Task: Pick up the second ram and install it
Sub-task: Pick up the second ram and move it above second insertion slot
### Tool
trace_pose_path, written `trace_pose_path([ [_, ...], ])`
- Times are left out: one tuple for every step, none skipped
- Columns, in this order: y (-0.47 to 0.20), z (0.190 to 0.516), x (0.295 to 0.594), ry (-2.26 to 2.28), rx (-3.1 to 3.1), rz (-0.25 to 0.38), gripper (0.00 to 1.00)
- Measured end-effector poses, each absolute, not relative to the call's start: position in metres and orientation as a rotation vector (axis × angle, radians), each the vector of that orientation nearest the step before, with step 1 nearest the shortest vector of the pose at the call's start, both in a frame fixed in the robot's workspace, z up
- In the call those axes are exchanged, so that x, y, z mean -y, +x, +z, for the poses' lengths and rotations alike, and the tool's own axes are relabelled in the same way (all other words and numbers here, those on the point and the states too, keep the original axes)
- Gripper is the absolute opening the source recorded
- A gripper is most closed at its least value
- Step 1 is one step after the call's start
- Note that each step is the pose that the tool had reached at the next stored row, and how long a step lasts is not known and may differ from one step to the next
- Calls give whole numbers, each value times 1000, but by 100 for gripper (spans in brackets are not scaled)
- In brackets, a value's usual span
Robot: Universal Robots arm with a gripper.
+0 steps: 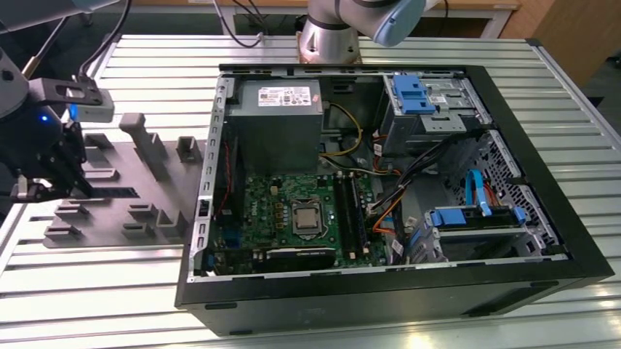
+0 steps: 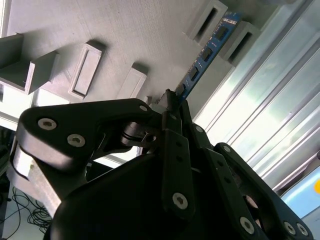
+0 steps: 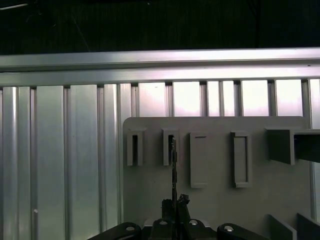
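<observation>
The second ram point(image 2: 207, 50) is a thin blue-faced stick with dark chips. In the second wrist view it runs from my fingertips out between two grey slot blocks point(image 2: 212, 17) of the fixture plate. In the first wrist view the ram point(image 3: 173, 167) shows edge-on, with its far end at a slot block point(image 3: 170, 146). My gripper point(image 2: 171, 102) is shut on the stick's near end. In the exterior view my gripper point(image 1: 60, 187) hangs over the grey fixture plate point(image 1: 121, 218) at the exterior view's left. The green board point(image 1: 286, 211) with its long black sockets point(image 1: 351, 214) lies inside the open computer case.
The black computer case point(image 1: 388, 298) lies open on the ribbed metal table point(image 1: 87, 291), with a power supply point(image 1: 276, 109), cables and blue drive brackets point(image 1: 412, 94) inside. Tall grey fixture blocks point(image 1: 145, 142) rise between my gripper and the case. The arm's base point(image 1: 330, 36) stands behind the case.
</observation>
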State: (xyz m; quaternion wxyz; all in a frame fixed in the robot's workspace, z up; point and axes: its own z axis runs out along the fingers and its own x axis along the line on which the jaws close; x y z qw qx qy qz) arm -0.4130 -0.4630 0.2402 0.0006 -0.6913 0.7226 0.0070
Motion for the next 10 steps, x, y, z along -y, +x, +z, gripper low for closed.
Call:
trace_pose_path([
  [-413,241,463,-2171,-2269,22,14],
  [-413,241,463,-2171,-2269,22,14],
  [-413,242,463,-2171,-2269,22,14],
  [-413,242,463,-2171,-2269,22,14],
  [-413,243,463,-2171,-2269,22,14],
  [-413,243,463,-2171,-2269,22,14],
  [-413,244,463,-2171,-2269,22,14],
  [-413,244,463,-2171,-2269,22,14],
  [-413,245,463,-2171,-2269,22,14],
  [-413,245,463,-2171,-2269,22,14],
])
